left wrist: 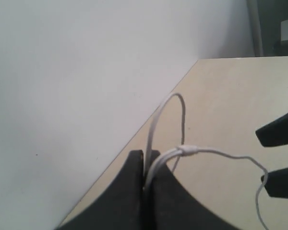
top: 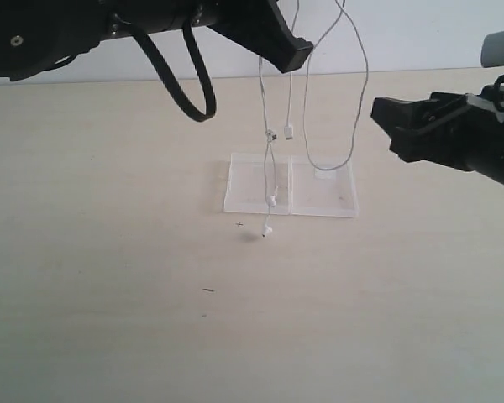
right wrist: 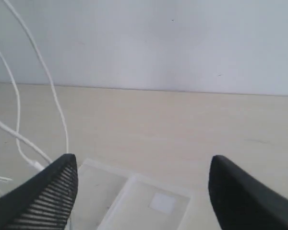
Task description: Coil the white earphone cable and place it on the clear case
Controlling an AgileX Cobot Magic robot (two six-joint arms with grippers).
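Note:
The white earphone cable (top: pixel 355 117) hangs in long loops from my left gripper (top: pixel 296 52), which is raised above the table and shut on it. Its two earbuds (top: pixel 267 231) dangle near the front edge of the clear case (top: pixel 336 195), an open flat case lying on the table with a white label on its right half. In the left wrist view the cable (left wrist: pixel 156 127) rises in a loop from between the closed fingers of my left gripper (left wrist: pixel 147 158). My right gripper (top: pixel 386 117) hovers to the right, open and empty. In its own view the right gripper (right wrist: pixel 141 177) spans the case (right wrist: pixel 139 201), with cable strands (right wrist: pixel 50 81) beside it.
A thick black robot cable (top: pixel 185 80) loops down from the left arm. The pale wooden table (top: pixel 109 294) runs back to a white wall (top: pixel 420 34). A small dark speck (top: pixel 208 290) lies on the table nearer the front.

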